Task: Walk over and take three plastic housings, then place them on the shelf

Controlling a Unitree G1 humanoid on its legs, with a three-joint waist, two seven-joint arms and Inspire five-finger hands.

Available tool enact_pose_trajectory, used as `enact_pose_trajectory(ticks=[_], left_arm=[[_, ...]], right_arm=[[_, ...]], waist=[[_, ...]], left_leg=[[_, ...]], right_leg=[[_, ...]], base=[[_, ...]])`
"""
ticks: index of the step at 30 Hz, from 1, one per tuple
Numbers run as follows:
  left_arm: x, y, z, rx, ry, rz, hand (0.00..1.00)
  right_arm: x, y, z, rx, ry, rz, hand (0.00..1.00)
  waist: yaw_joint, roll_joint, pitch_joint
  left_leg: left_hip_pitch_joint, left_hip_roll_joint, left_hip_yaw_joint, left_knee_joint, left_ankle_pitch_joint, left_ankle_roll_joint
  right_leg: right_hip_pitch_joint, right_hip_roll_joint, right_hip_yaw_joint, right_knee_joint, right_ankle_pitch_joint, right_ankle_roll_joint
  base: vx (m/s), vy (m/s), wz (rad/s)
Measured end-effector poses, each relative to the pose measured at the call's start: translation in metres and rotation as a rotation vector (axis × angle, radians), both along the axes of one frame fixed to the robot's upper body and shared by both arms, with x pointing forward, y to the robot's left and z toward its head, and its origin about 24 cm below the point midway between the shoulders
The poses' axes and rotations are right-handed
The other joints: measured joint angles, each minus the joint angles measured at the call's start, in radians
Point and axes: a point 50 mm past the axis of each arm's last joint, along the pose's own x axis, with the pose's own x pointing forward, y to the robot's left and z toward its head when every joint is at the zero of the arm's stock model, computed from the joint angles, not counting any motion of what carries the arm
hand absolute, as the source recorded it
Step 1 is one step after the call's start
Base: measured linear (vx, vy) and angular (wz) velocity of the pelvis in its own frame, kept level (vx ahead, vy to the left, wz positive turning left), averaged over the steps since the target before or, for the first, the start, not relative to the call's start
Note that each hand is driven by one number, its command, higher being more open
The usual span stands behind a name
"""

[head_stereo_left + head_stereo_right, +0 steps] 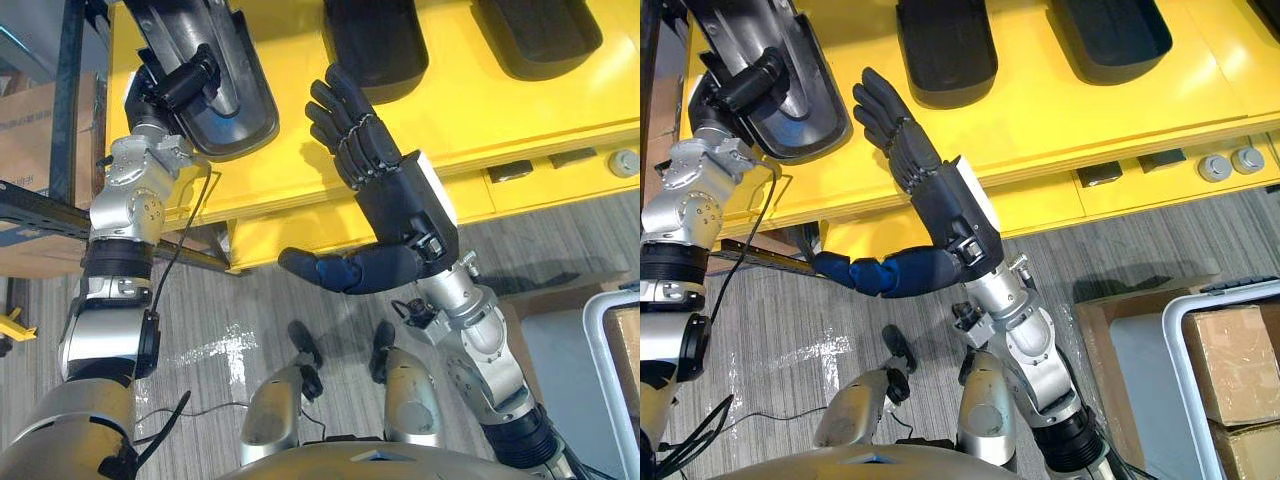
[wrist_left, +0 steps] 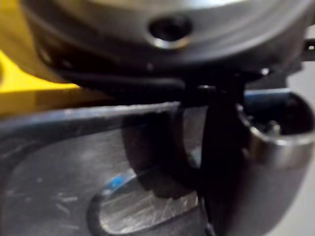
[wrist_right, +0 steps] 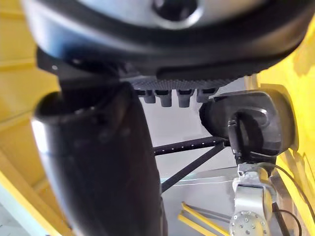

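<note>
Apparently near done: two housings (image 1: 375,45) (image 1: 535,30) lay on the shelf (image 1: 520,110), left robot hand (image 1: 185,85) clasped a third housing (image 1: 235,115), right robot hand (image 1: 385,170) splayed.

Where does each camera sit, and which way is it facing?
Left eye view: head camera, facing down at the yellow shelf; left robot hand and right robot hand show.
Right eye view: same head, same scene, slightly offset.
Left wrist view: along the left robot hand, curled on the leftmost dark plastic housing.
Right wrist view: along the open right robot hand, toward the left robot hand.
Shared: both wrist views show that housing.
</note>
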Motion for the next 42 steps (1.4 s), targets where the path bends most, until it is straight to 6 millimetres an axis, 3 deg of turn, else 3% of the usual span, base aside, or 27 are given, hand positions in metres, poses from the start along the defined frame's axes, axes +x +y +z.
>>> enact_pose_trajectory(ticks=[7,20,25,29,34,38,42], left_arm=[[0.001,0.012,0.001,0.271,0.087,0.139,1.00],[0.000,0.031,-0.016,0.338,0.232,0.147,1.00],[-0.003,0.042,-0.019,0.299,0.242,0.256,1.00],[-0.006,0.048,-0.015,0.264,0.205,0.339,1.00],[-0.012,0.056,-0.017,0.246,0.152,0.417,1.00],[-0.017,0.054,0.003,0.176,-0.008,0.443,1.00],[-0.032,0.034,0.038,0.141,-0.278,0.335,1.00]], right_arm=[[0.001,-0.003,-0.002,0.030,0.029,-0.043,1.00],[-0.002,-0.014,-0.018,0.037,0.113,-0.112,1.00],[-0.001,-0.015,-0.031,0.036,0.173,-0.127,1.00],[-0.001,-0.015,-0.048,0.036,0.252,-0.139,1.00],[-0.004,-0.014,-0.052,0.029,0.268,-0.126,1.00],[-0.005,-0.013,-0.053,-0.001,0.246,-0.116,1.00],[-0.002,-0.009,-0.066,-0.120,0.240,-0.149,1.00]], waist=[[-0.005,0.000,0.025],[-0.011,0.003,0.015],[-0.020,0.006,-0.023],[-0.020,0.010,-0.088],[-0.025,0.020,-0.143],[-0.022,0.023,-0.151],[-0.004,0.025,-0.193]], left_leg=[[0.028,0.002,0.009,-0.004,-0.004,-0.004],[0.144,-0.002,0.039,-0.063,0.002,-0.008],[0.176,0.001,0.038,-0.094,0.012,-0.011],[0.206,0.001,0.039,-0.113,0.013,-0.012],[0.239,0.000,0.041,-0.129,0.013,-0.013],[0.249,0.004,0.042,-0.130,0.011,-0.016],[0.254,0.004,0.035,-0.131,0.011,-0.016]], right_leg=[[0.029,0.005,0.005,-0.015,0.000,0.000],[0.127,0.026,0.018,-0.064,0.003,0.004],[0.177,0.046,0.001,-0.123,0.020,0.005],[0.228,0.059,-0.011,-0.179,0.032,0.011],[0.277,0.072,-0.020,-0.230,0.048,0.015],[0.305,0.081,-0.026,-0.265,0.065,0.012],[0.330,0.088,-0.041,-0.299,0.081,0.013]], base=[[0.00,0.004,-0.04],[0.03,-0.007,-0.08],[0.06,-0.010,0.03],[0.07,0.001,0.04],[0.03,0.007,0.02],[-0.01,0.006,-0.01],[0.00,0.009,0.04]])
